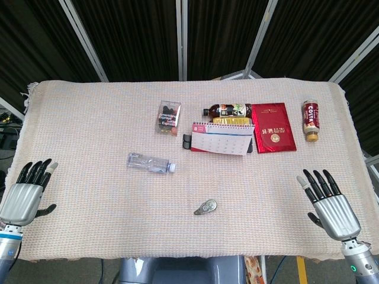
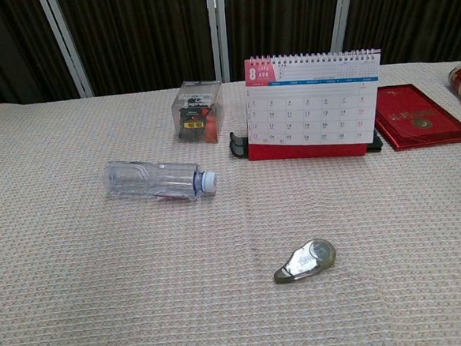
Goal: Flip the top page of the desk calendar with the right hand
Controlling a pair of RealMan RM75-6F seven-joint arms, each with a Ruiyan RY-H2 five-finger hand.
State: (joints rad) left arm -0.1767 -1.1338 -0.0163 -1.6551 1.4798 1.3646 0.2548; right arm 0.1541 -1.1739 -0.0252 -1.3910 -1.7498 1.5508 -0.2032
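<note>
The desk calendar point(image 1: 221, 139) stands upright at the middle of the table, its white month page with a red "8" facing me point(image 2: 313, 104), spiral binding along the top. My right hand point(image 1: 330, 204) hovers over the near right edge of the table, fingers spread and empty, well short of the calendar. My left hand point(image 1: 26, 192) hovers over the near left edge, fingers apart, holding nothing. Neither hand shows in the chest view.
A clear plastic bottle point(image 1: 151, 163) lies on its side left of the calendar. A small tape dispenser point(image 1: 205, 206) sits near the front. Behind are a clear box point(image 1: 169, 116), a dark bottle point(image 1: 228, 110), a red booklet point(image 1: 273, 127) and a coffee bottle point(image 1: 311, 119).
</note>
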